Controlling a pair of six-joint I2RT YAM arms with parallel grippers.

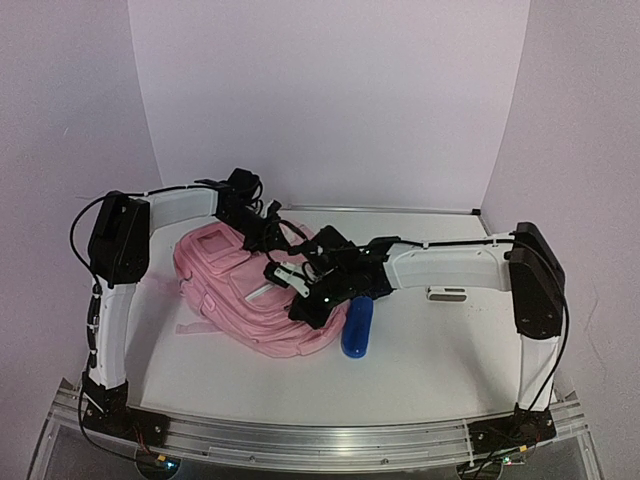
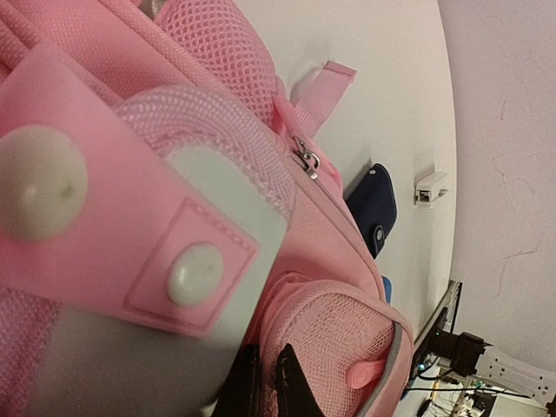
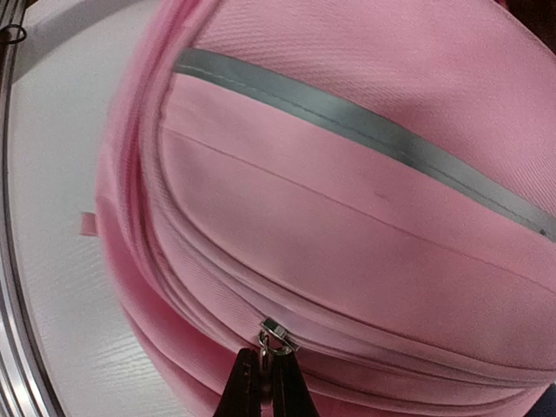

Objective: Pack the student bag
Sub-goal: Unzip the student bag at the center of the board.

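Note:
The pink student bag (image 1: 235, 285) lies on the white table, left of centre. It fills the left wrist view (image 2: 130, 174) and the right wrist view (image 3: 347, 191). My left gripper (image 2: 262, 369) is at the bag's far side (image 1: 262, 232), shut on a fold of pink mesh pocket fabric (image 2: 334, 343). My right gripper (image 3: 268, 375) is over the bag's right end (image 1: 305, 290), shut on the pull tab of a metal zip slider (image 3: 276, 334). The zip line beyond the slider looks closed.
A blue cylindrical object (image 1: 357, 328) lies beside the bag's right end. A small white object (image 1: 448, 294) lies further right, also in the left wrist view (image 2: 431, 188). A dark navy pouch (image 2: 373, 207) sits against the bag. The metal rail (image 1: 320, 435) runs along the near edge.

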